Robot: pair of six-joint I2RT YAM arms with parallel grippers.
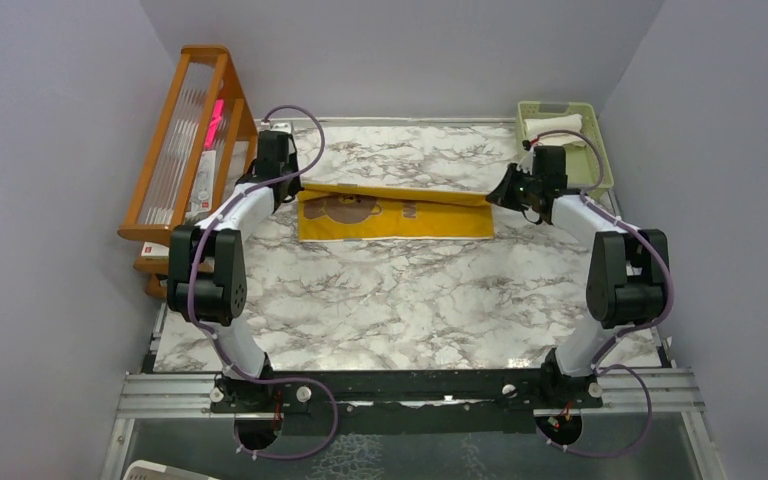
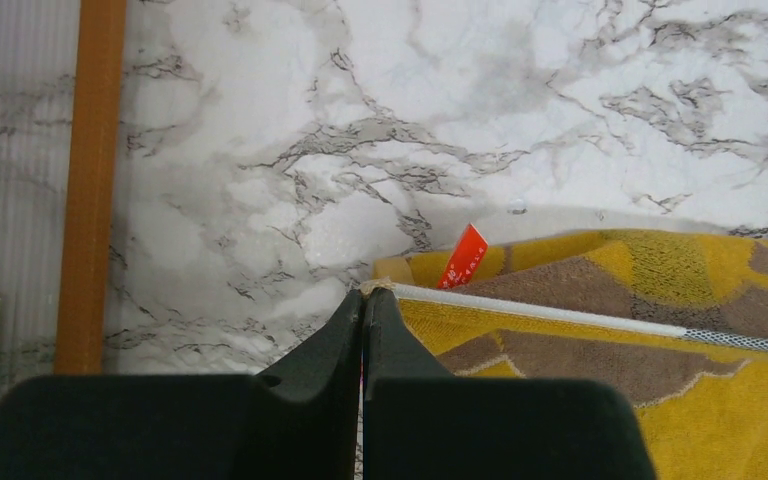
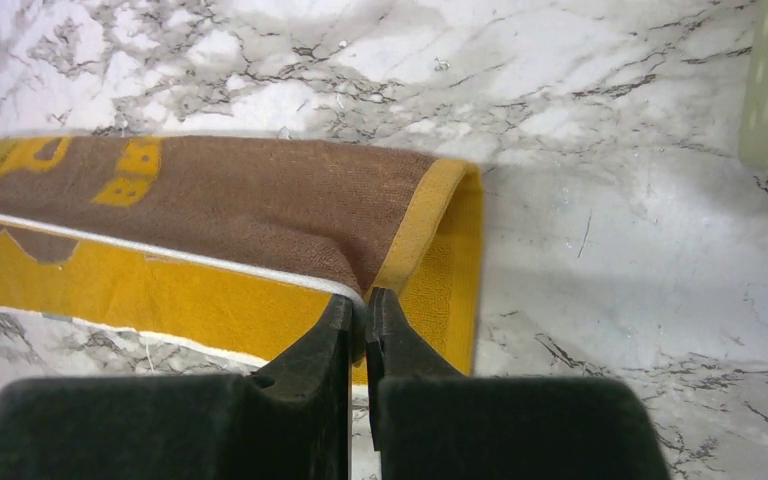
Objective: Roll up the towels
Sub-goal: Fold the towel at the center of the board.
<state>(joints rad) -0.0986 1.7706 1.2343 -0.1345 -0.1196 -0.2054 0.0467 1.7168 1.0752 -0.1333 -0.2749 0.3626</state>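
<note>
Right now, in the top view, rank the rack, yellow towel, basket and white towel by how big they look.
1. Rack
2. Yellow towel and basket: too close to rank, since the right arm covers part of the basket
3. White towel, inside the basket

- I count two towels: yellow towel (image 1: pixel 395 215) mid-frame, white towel (image 1: pixel 557 126) upper right.
- I see one basket (image 1: pixel 557 105), upper right.
- One rack (image 1: pixel 175 150), upper left.
- Two arms: left arm (image 1: pixel 230 215) at left, right arm (image 1: pixel 580 215) at right.
</note>
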